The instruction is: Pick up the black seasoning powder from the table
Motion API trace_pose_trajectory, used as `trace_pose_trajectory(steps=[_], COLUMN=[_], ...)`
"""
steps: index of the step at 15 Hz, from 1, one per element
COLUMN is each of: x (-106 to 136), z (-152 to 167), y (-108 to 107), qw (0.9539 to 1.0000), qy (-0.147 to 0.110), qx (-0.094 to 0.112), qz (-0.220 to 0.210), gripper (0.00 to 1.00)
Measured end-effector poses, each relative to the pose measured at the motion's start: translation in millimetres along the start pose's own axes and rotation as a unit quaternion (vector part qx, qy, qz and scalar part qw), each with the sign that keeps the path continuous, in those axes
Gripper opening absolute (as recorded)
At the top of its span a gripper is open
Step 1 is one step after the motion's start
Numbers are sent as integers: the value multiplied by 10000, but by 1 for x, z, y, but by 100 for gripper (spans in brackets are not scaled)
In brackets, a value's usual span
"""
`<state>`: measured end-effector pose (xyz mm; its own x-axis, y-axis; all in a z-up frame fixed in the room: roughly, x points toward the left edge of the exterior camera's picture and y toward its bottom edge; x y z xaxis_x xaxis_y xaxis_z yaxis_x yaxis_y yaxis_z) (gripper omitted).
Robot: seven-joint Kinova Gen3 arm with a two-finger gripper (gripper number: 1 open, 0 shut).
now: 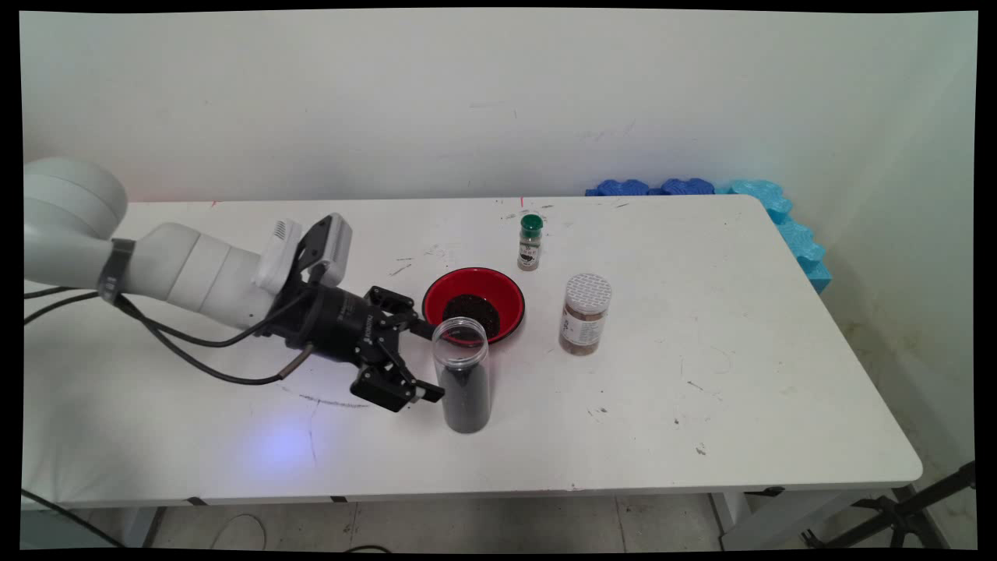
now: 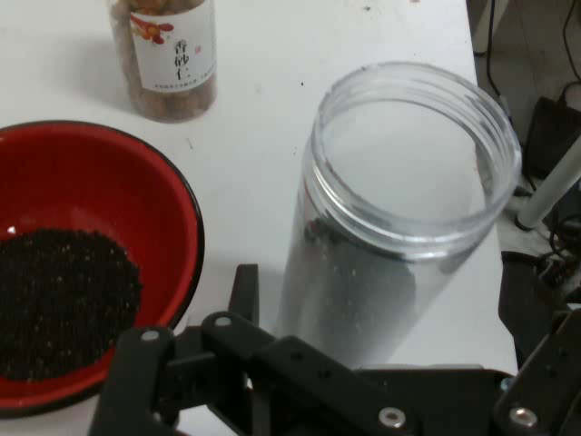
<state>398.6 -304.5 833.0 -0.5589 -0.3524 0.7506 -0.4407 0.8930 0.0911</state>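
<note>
- The black two-finger gripper (image 1: 427,360) is held low and tilted downward over the white table (image 1: 701,405), its fingers spread wide and standing either side of the lower part of a tall clear plastic jar (image 1: 464,375); in the main view one finger is seen behind the jar toward the bowl and the other in front, neither plainly pressed against it
- The tall clear plastic jar (image 2: 390,236) stands upright and lidless near the middle of the table, partly filled with dark fine grains, its wide threaded mouth open at the top
- A red round bowl with a black rim (image 1: 473,304) lies just behind the jar, holding a small heap of the same dark grains (image 2: 54,300)
- A short clear jar with a white perforated lid (image 1: 585,313) and brown contents stands to the right of the bowl; a small spice bottle with a green cap (image 1: 530,242) stands further back; blue foam pieces (image 1: 779,218) lie along the far right edge
- The clear jar is judged light to moderate in weight, with thin smooth walls that may slip or flex under a hard squeeze
- Being open, it would spill if tilted
- The best hold is judged to be across the straight body, below the threaded neck and about the level of the grains
</note>
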Motion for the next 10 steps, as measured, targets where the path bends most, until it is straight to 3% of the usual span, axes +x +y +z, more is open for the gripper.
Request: trace_pose_trajectory(steps=[10], x=[6], z=[20], y=[-1], qw=[10000], qy=[83], qx=[-37], qz=[-2], gripper=[100])
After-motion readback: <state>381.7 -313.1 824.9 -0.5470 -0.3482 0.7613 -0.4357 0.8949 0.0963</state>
